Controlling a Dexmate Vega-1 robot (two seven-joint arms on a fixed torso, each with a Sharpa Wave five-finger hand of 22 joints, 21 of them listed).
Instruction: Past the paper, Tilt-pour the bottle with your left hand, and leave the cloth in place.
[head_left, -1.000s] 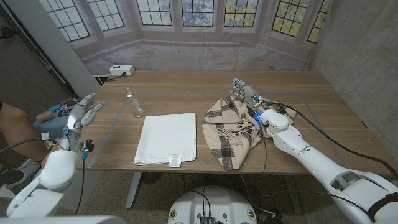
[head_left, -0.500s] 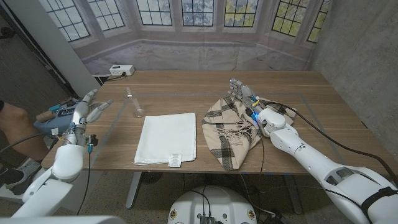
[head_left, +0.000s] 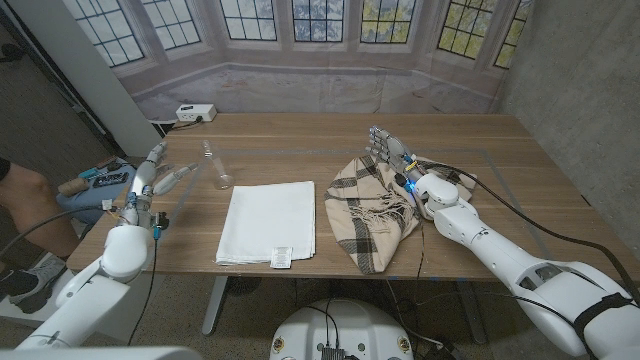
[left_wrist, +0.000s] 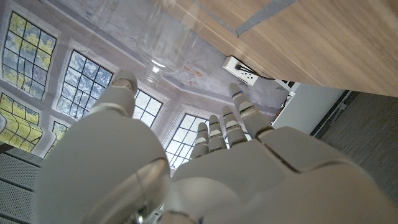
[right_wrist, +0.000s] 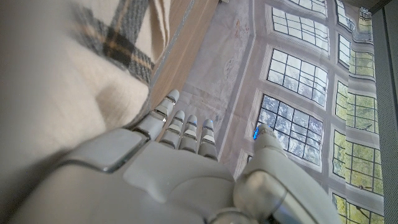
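Counting: one clear bottle (head_left: 216, 166) upright beyond one white paper (head_left: 268, 221), one plaid cloth (head_left: 371, 207) beside. Your left hand (head_left: 153, 177) spread, empty, near bottle; right hand (head_left: 393, 152) spread at cloth's far edge.

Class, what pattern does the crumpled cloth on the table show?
The cloth is cream plaid with dark stripes; clearest in the head view.
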